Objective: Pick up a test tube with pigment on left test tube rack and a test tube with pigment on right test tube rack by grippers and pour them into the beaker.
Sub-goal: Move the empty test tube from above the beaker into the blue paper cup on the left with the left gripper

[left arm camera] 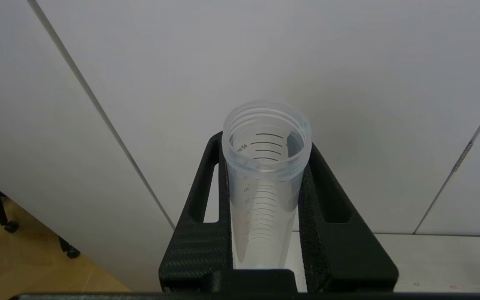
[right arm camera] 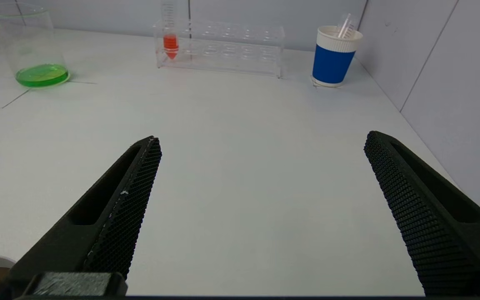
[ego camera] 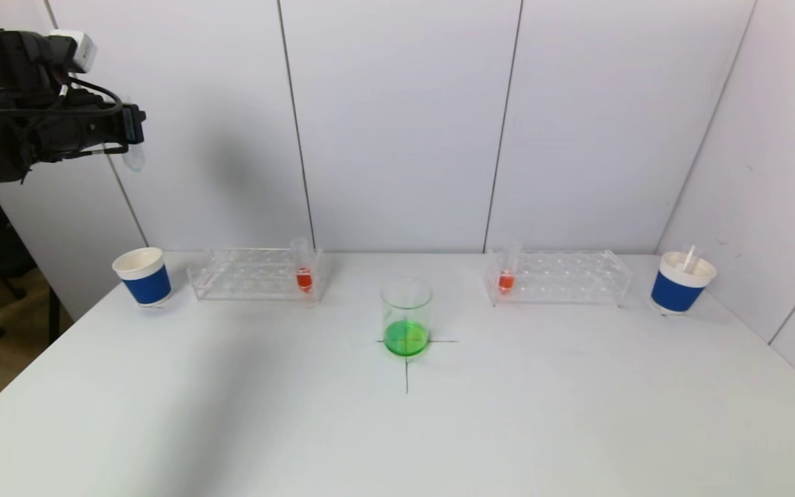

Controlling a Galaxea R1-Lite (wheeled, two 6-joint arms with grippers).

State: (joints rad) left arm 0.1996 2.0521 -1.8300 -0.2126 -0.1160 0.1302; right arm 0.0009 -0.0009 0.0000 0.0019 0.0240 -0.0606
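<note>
Nearest to my camera is the right gripper; its two black fingers stand wide apart with nothing between them, low over the near right part of the white bench. It does not appear in the head view.

High at the far left, above the left edge of the bench, I see the left gripper. It is closed on an empty test tube, a clear one with printed scale lines. In the left wrist view the open threaded mouth of this tube points toward the camera and both pads press its sides. I see no pigment inside it.

In the middle of the bench, on a black cross mark, the beaker stands upright with green liquid at its bottom.

Toward the far edge, on the left side, stands the left test tube rack, and one tube with orange-red pigment is upright in its end nearest the beaker. On the right side is the right test tube rack, also with one orange-red tube upright in the end nearest the beaker.

Near the far left corner a blue and white paper cup stands beside the left rack. Near the far right corner a second paper cup stands beside the right rack, and a clear tube leans inside it.
</note>
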